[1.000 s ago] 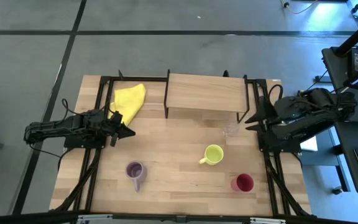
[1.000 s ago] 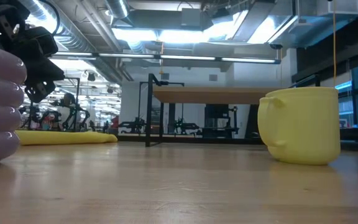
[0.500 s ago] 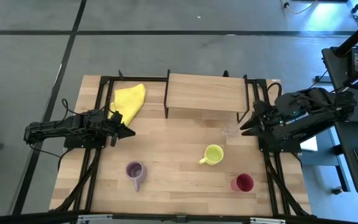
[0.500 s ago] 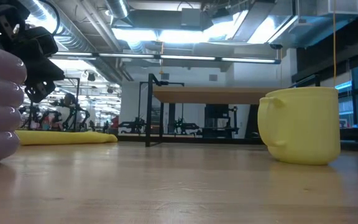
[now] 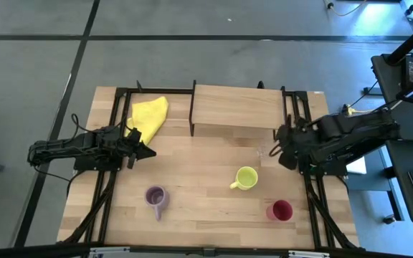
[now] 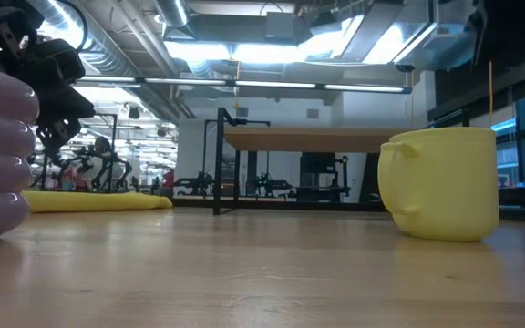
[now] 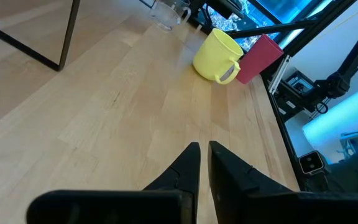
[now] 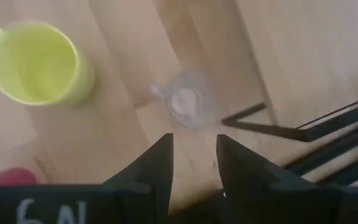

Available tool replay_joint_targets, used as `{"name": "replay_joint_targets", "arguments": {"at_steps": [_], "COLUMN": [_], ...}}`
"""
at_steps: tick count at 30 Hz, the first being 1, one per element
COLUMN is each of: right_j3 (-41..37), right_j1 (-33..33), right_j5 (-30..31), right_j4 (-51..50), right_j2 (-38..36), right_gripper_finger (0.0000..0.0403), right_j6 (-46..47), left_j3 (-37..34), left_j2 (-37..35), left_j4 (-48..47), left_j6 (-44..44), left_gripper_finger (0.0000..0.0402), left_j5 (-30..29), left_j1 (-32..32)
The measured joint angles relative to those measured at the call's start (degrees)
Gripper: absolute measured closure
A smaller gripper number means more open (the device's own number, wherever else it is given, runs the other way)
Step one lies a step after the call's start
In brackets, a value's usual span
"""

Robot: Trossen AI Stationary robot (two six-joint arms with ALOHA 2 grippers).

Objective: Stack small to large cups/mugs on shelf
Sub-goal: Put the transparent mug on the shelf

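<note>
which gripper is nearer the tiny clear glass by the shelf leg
Right. The right gripper hangs open just beside the tiny clear glass; the left gripper waits far across the table near the yellow cloth.

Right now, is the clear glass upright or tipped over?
Upright. In the right wrist view the clear glass shows its round mouth facing up, standing on the table ahead of the open right gripper.
</note>
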Motion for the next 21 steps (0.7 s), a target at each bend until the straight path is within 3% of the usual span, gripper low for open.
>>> {"name": "replay_joint_targets", "arguments": {"at_steps": [7, 12, 21], "right_j3": [-8.1, -11.7, -16.7], "right_j1": [0.0, -0.2, -0.2], "right_j5": [0.0, 2.6, 0.1], "right_j4": [13.8, 18.4, 20.4], "right_j2": [0.2, 0.2, 0.6], "right_gripper_finger": [0.0213, 0.0177, 0.0186], "right_j6": [-10.1, -11.1, 6.4], "left_j3": [0.0, 0.0, 0.0], "left_j2": [0.0, 0.0, 0.0], "left_j4": [0.0, 0.0, 0.0], "left_j6": [0.0, 0.0, 0.0], "left_gripper_finger": [0.0374, 0.0374, 0.0374], "left_j5": [0.0, 0.0, 0.0], "left_j1": [0.0, 0.0, 0.0]}}
